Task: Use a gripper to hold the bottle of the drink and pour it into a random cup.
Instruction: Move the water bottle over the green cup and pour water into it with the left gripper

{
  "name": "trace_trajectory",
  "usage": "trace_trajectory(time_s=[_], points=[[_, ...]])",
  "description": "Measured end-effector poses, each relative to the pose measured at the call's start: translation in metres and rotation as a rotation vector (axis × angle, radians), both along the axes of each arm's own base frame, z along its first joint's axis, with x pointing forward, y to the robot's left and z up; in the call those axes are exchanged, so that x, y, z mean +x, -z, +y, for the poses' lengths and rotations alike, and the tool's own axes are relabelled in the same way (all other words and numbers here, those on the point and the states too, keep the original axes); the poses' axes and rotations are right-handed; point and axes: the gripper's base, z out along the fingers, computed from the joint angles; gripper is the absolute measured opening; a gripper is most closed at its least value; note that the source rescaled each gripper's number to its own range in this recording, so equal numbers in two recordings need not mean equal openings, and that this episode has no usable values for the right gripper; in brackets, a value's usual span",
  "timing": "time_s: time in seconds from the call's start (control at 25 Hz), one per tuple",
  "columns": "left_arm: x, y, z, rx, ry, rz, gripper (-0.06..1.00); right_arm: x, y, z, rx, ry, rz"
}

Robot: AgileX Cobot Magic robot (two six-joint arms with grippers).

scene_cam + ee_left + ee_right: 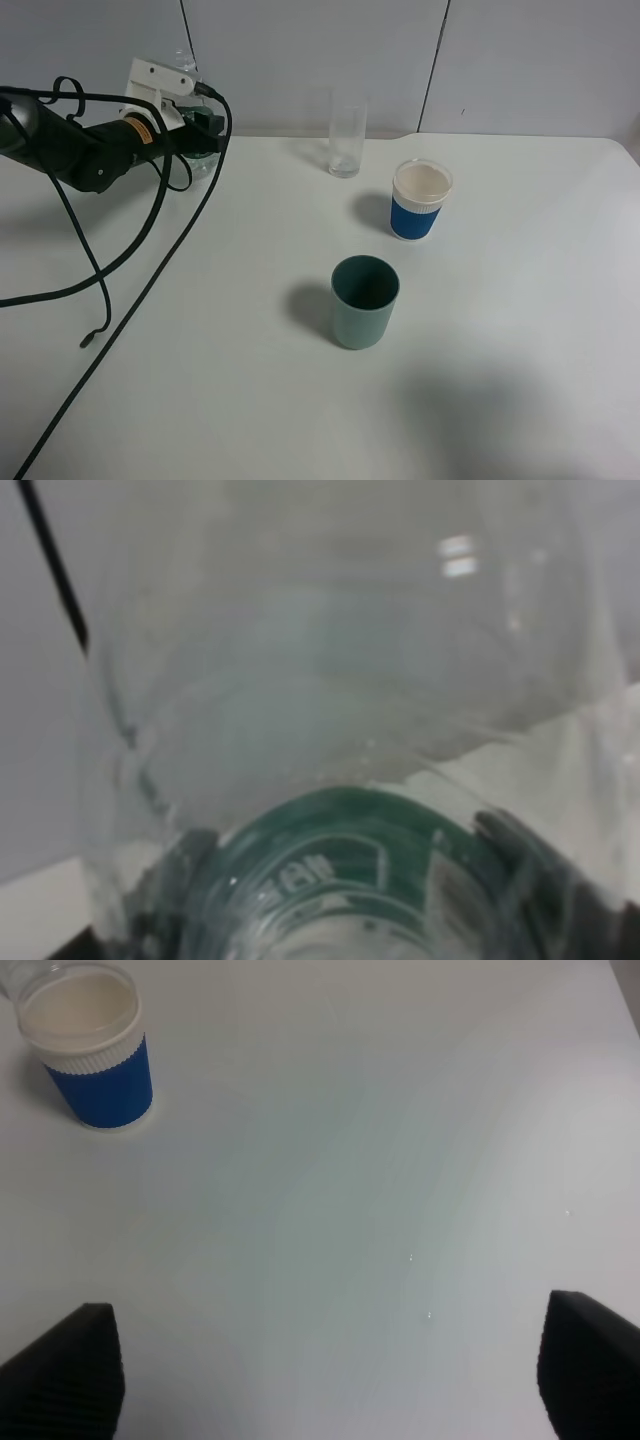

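The bottle of the drink point(203, 158) stands at the far left back of the table, clear with a green label, its neck rising above the arm. My left gripper point(188, 118) is closed around its body. In the left wrist view the bottle point(330, 710) fills the picture, with the green label point(330, 860) low and dark fingers point(540, 880) pressed at its sides. The teal-green cup point(365, 300) stands upright in the middle of the table, well to the right of the bottle. My right gripper point(320, 1380) is open and empty over bare table; it does not show in the exterior view.
A tall clear glass point(347, 140) stands at the back centre. A blue-and-white cup point(420, 200) stands right of it, also in the right wrist view point(88, 1050). Black cables point(130, 250) trail from the left arm across the left of the white table point(520, 330).
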Motion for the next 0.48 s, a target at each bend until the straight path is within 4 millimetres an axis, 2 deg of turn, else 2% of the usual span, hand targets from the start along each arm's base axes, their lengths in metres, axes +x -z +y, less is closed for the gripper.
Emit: trace_trajectory(time_s=[0.48], points=[[-0.022, -0.027, -0.03, 0.224, 0.033, -0.091, 0.01, 0.0, 0.0, 0.0, 0.0, 0.0, 0.0]])
